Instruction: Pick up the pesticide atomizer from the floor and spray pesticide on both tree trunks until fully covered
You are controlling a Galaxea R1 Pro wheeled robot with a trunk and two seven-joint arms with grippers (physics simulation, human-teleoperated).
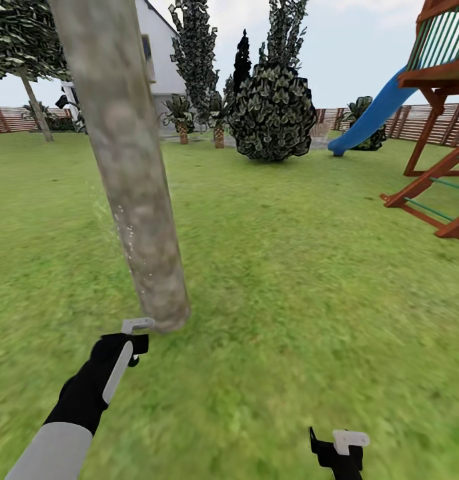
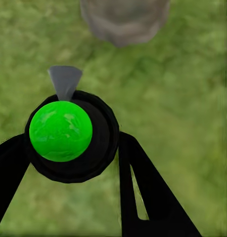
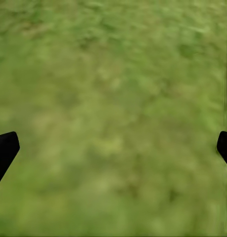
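**Operator:** Why does the robot stand so close to the tree trunk (image 1: 133, 180)?

**Technician:** Judged from the task, spraying range. The trunk is the largest item near the arms: a thick, smooth, slightly leaning column, mottled grey-beige, rooted in the lawn (image 1: 289, 267). Pale specks show along its left flank, possibly spray droplets; I cannot confirm that.

**Operator:** And the lawn itself?

**Technician:** Soft, blurred green turf, bounded by a slatted wooden fence (image 1: 16, 119). A wooden play frame (image 1: 436, 133) with a blue slide (image 1: 369, 117) stands well apart at the right. A second pale-trunked tree (image 1: 36, 107) stands far off at the left.

**Operator:** Where is the pesticide atomizer?

**Technician:** In the left gripper (image 2: 68, 163). The left wrist view shows the pesticide atomizer (image 2: 68, 136) end-on: a round black body, a glossy green dome, and a grey wedge-shaped nozzle pointing toward the trunk base (image 2: 124, 20). That aim fits spraying low on the trunk. The black fingers (image 2: 143, 192) are closed against the body on both sides.

**Operator:** The right gripper (image 3: 113, 148)?

**Technician:** Idle and held low over bare grass; its fingers (image 3: 4, 148) are spread wide, gripping nothing.
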